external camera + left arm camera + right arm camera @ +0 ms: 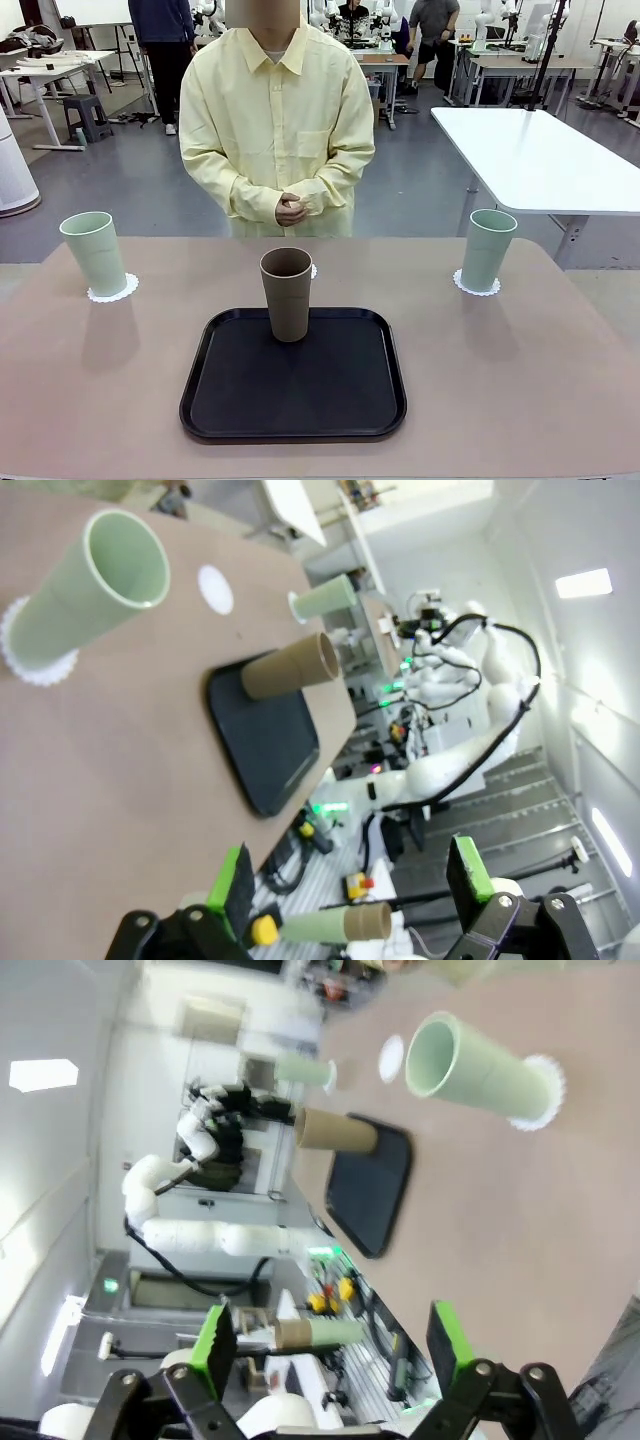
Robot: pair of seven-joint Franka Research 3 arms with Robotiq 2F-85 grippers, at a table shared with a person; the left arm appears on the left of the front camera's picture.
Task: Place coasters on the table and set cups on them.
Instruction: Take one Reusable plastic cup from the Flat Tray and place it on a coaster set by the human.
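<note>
mint cups [95, 252] [489, 248] stand on coasters [113, 291] [476, 289] at nine and three o'clock; brown-taupe cup [287, 293] stands on black tray [200, 400], twelve o'clock coaster [215, 588] bare; left gripper [350, 872] and right gripper [330, 1335] spread, empty.

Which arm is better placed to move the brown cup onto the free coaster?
Left, narrowly: the brown cup, on the tray, stands slightly left of centre. The left tool and the right tool are both open and empty.
</note>
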